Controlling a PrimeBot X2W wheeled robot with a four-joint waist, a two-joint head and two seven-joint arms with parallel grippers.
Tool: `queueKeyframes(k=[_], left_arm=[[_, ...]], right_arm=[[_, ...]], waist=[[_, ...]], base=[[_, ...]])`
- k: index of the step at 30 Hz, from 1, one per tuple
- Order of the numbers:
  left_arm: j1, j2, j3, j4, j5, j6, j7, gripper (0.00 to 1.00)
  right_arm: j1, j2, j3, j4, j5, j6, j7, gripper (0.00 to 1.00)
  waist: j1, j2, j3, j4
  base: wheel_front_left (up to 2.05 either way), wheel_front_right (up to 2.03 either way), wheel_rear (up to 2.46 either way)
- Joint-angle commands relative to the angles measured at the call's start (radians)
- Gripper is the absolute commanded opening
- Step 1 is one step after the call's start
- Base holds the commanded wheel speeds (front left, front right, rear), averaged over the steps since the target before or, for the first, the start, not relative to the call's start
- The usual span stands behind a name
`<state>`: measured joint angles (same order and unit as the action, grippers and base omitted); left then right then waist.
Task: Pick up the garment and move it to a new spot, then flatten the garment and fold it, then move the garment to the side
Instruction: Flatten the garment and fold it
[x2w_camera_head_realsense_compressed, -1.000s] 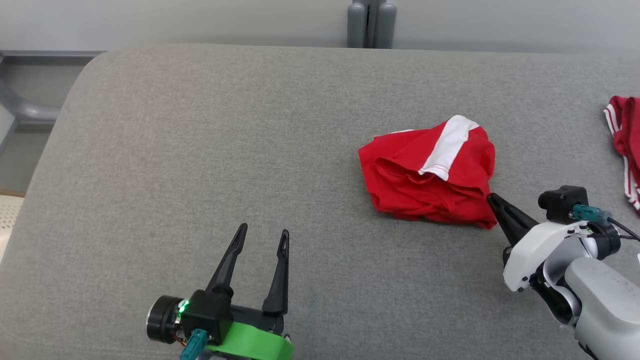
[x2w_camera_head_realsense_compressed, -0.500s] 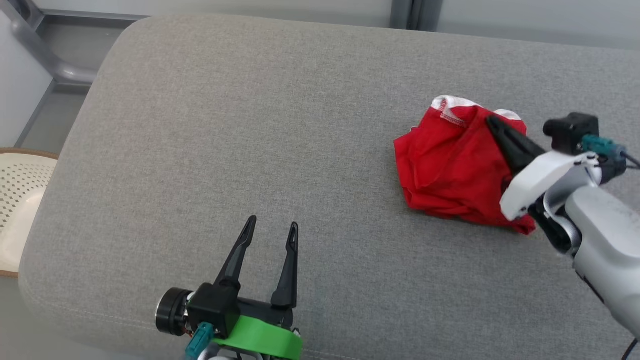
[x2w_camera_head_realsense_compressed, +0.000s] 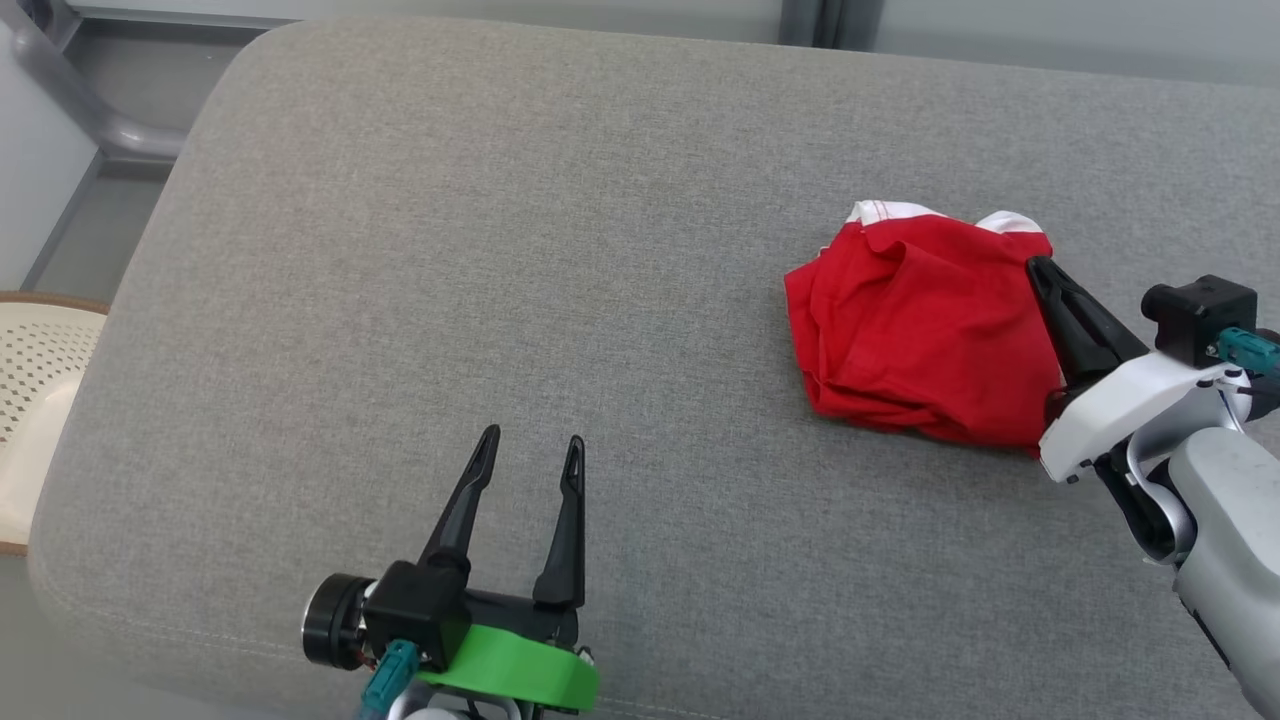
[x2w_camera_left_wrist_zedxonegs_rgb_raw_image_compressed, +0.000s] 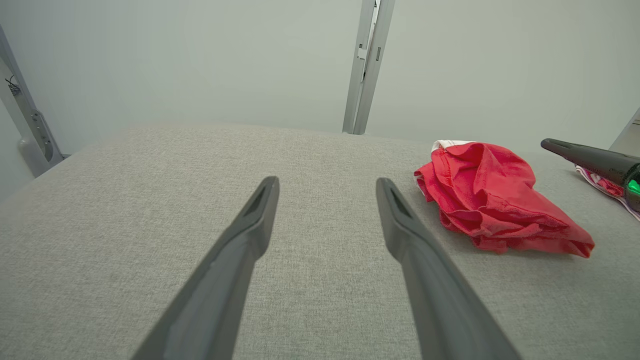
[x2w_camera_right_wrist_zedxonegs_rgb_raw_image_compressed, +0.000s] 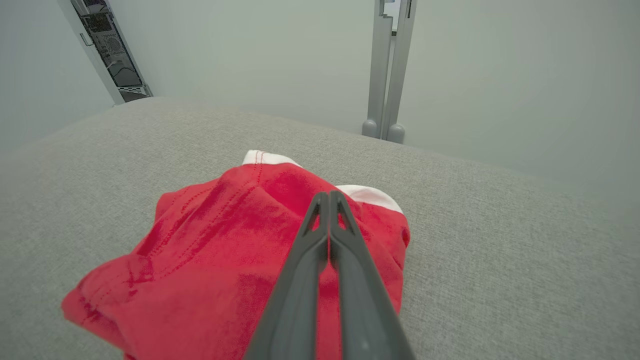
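Pressed together tip to tip at the right gripper (x2w_camera_right_wrist_zedxonegs_rgb_raw_image_compressed: 326, 196), with no cloth seen pinched between. Poised over the right edge of the red garment (x2w_camera_head_realsense_compressed: 920, 340); by the left wrist view, apparently clear of it. Spread wide and holding nothing at the left gripper (x2w_camera_head_realsense_compressed: 531, 437), low over the bare grey counter (x2w_camera_head_realsense_compressed: 500, 200) and well apart from the cloth.

Crumpled in a loose heap toward the counter's right side, with white trim poking out at the far edge; neither flat nor folded. Fits a heap waiting to be lifted as well as one set at a new spot for flattening.

Likely to shove the heap along rather than catch it if driven down while closed. Easy to bite several layers at once, bringing up a bunched wad that hides hems and corners. Could also drag into the striped red-and-white cloth (x2w_camera_left_wrist_zedxonegs_rgb_raw_image_compressed: 602, 186) lying near on the right and tangle the two.
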<state>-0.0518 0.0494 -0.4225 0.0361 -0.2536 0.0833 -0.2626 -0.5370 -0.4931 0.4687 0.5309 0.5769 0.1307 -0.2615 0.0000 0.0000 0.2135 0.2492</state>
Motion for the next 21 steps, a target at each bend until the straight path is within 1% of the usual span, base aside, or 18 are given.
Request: queueKeyframes(k=[1,3,7,12,15,17,21], left_arm=[[0.001,0.002,-0.003,0.001,-0.004,-0.005,-0.002,1.00],[-0.006,0.002,-0.006,0.003,0.002,-0.010,-0.003,1.00],[-0.025,0.002,-0.012,0.004,0.005,-0.012,-0.003,1.00],[-0.033,0.002,-0.023,0.012,-0.003,-0.019,-0.002,1.00],[-0.039,0.002,-0.036,0.018,-0.015,-0.020,-0.003,1.00],[-0.038,0.002,-0.041,0.021,-0.022,-0.017,-0.003,1.00],[-0.030,0.002,-0.039,0.025,-0.022,-0.010,-0.003,1.00]], right_arm=[[0.002,-0.001,-0.009,0.007,-0.016,0.000,-0.004,0.00],[-0.019,0.018,-0.009,0.026,-0.012,0.000,0.003,0.00],[-0.098,0.036,0.018,0.094,-0.034,0.000,0.075,0.00],[-0.189,0.064,0.089,0.203,-0.052,0.000,0.155,0.00],[-0.216,0.091,0.152,0.260,-0.025,0.000,0.189,0.00],[-0.226,0.107,0.194,0.280,0.001,0.000,0.193,0.00],[-0.210,0.149,0.287,0.288,0.068,0.000,0.191,0.00]], waist=[[0.0000,0.0000,0.001,-0.011],[0.0000,0.0000,0.004,-0.015],[0.0000,0.0000,0.015,-0.013],[0.0000,0.0000,0.023,0.009],[0.0000,0.0000,0.020,0.025],[0.0000,0.0000,0.015,0.032],[0.0000,0.0000,-0.005,0.034]], base=[[0.00,0.00,0.00],[0.00,0.00,0.00],[0.00,0.00,0.00],[0.00,0.00,0.00],[0.00,0.00,0.00],[0.00,0.00,0.00],[0.00,0.00,0.00]])
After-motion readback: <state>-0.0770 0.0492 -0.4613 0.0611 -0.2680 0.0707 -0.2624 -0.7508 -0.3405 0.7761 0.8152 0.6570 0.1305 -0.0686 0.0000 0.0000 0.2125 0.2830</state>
